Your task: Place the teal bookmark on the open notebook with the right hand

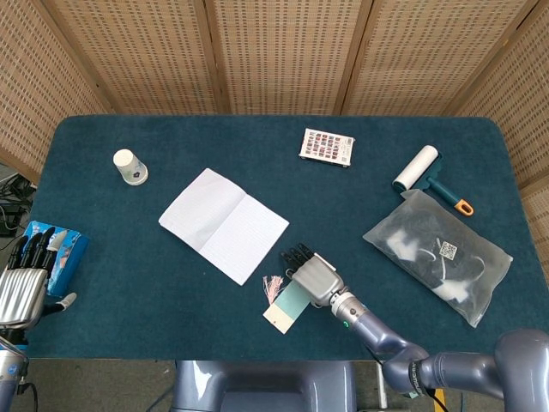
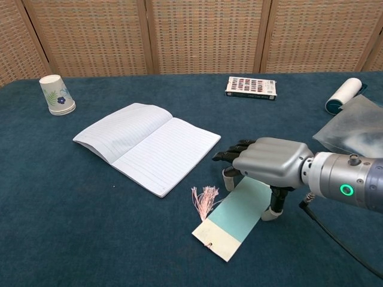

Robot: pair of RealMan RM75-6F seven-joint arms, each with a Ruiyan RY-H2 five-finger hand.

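Note:
The teal bookmark [image 2: 239, 210] [image 1: 290, 302], with a cream end and a pink tassel [image 2: 203, 201], lies flat on the blue table just right of the open lined notebook [image 2: 146, 145] [image 1: 223, 225]. My right hand [image 2: 269, 164] [image 1: 313, 275] arches over the bookmark's far end. Its fingers [image 2: 228, 177] come down at the left edge and its thumb at the right edge. The end under the palm is hidden, and I see no firm grip. My left hand [image 1: 24, 287] rests open at the table's left edge, close to a blue packet.
A paper cup [image 2: 57, 94] stands at the far left. A patterned box [image 2: 251, 86] lies at the back. A lint roller [image 2: 343, 94] and a clear plastic bag [image 2: 353, 125] are at the right. A blue packet [image 1: 62, 251] lies beside my left hand.

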